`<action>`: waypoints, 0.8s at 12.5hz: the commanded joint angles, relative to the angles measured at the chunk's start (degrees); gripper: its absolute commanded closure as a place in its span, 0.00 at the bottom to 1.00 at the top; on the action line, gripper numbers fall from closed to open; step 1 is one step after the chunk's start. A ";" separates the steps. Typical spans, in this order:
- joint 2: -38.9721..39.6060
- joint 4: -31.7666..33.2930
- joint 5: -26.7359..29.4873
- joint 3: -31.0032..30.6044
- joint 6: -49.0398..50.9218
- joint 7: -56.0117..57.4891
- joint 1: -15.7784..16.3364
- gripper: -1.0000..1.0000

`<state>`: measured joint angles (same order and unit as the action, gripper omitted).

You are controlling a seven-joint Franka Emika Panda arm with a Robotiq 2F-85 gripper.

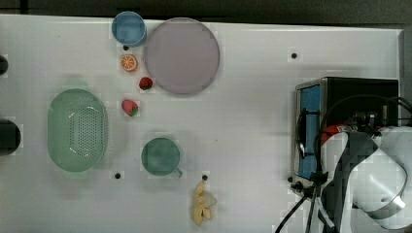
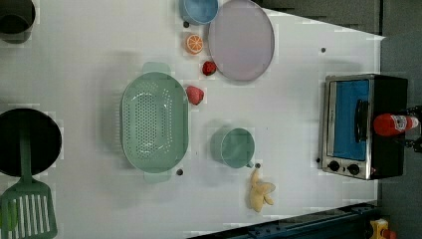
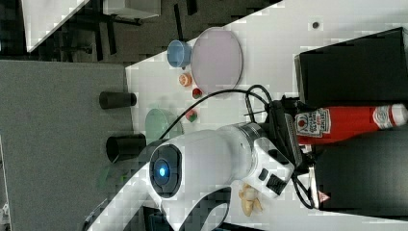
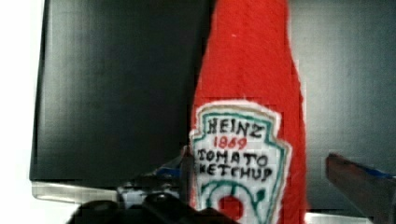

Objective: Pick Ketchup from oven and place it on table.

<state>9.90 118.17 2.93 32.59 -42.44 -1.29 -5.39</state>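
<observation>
On your white desk point(image 1: 252, 111) the black oven point(image 2: 363, 127) carries the ketchup point(image 3: 346, 122) lying on its roof, and your claw point(image 4: 261, 186), jaws wide and holding nothing, flanks its label, so next close and lift.

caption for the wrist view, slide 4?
Open gripper straddling the ketchup bottle lying on top of the black oven.

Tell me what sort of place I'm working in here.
Likely a lab bench staged as a play kitchen: a white table with small dark holes, a toaster oven with a ketchup bottle lying on top, and toy fruit, like a strawberry, beside a green colander.
</observation>
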 commanded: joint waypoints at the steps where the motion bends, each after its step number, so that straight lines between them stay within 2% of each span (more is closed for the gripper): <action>1: -0.54 -0.55 0.70 0.69 -0.41 1.15 -1.21 0.30; 2: -0.16 -0.60 0.70 0.68 -0.42 1.15 -1.18 0.42; 3: -0.09 -0.84 0.70 0.67 -0.44 1.15 -1.17 0.50; 6: -3.63 -5.19 0.66 -1.68 3.67 1.22 0.24 0.50; 10: -9.80 -8.62 0.66 -7.16 18.56 -0.70 1.94 0.50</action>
<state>1.62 113.36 2.77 27.26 -25.28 -1.07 -5.43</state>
